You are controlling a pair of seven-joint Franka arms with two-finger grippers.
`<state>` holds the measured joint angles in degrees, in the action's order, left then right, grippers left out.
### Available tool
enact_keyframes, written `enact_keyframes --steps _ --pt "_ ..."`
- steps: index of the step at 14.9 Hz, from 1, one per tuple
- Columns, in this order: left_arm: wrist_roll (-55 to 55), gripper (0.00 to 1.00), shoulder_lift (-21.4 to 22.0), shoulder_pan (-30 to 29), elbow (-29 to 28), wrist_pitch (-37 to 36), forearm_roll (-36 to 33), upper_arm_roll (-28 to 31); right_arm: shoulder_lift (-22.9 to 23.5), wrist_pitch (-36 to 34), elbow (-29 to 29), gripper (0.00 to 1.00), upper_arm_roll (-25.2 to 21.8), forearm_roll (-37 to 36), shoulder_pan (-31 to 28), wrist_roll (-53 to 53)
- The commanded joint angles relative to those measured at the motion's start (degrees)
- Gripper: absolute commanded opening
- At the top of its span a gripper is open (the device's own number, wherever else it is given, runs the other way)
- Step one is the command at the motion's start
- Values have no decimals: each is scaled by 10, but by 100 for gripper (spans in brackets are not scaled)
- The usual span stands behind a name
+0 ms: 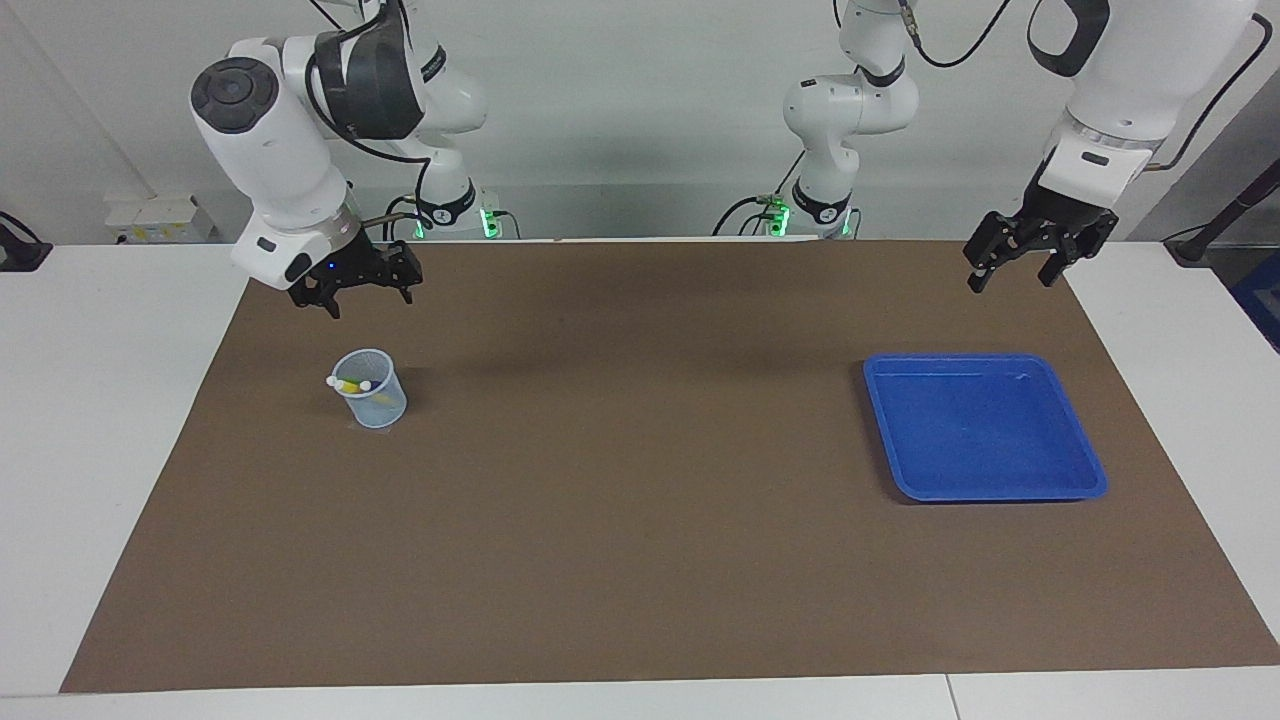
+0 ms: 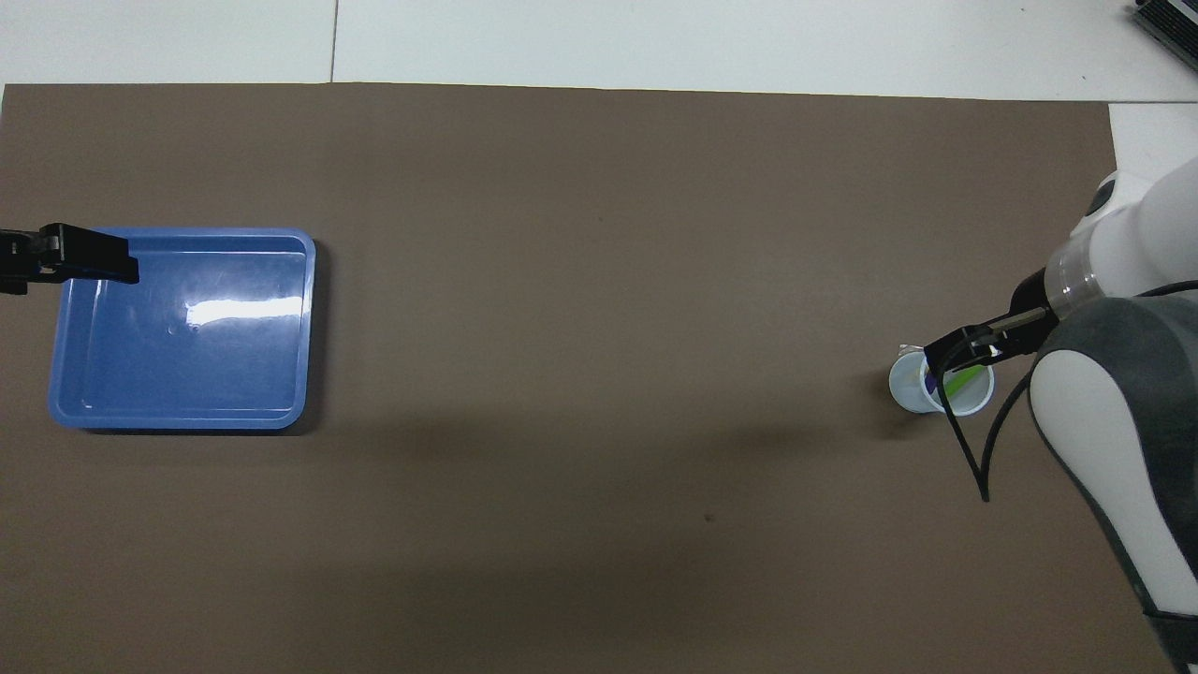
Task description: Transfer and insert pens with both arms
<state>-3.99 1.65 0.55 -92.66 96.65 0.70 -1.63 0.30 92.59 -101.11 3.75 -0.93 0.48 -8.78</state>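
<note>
A: Both tools hang spread wide and empty in the facing view: the right tool (image 1: 353, 291) above the brown mat by the cup (image 1: 370, 388) holding the pens (image 1: 352, 384), the left tool (image 1: 1030, 258) by the blue tray (image 1: 985, 428).

B: Overhead, green pen (image 2: 964, 381) leans inside; I'd say withdraw straight up, clear of the rim.

A robotics lab: two white arms (image 1: 280, 150) mounted at a white table (image 1: 120, 400) under a brown mat (image 1: 640, 560)
</note>
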Motion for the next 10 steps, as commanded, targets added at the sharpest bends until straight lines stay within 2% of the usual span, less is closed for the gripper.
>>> enact_keyframes --steps 1,10 --pt "-7 100 -5 4 13 -9 -6 1 -7 -8 -4 100 -4 13 3 9" --pt "-7 100 -4 5 12 -26 -5 1 -6 -2 -2 100 -5 12 -2 7"
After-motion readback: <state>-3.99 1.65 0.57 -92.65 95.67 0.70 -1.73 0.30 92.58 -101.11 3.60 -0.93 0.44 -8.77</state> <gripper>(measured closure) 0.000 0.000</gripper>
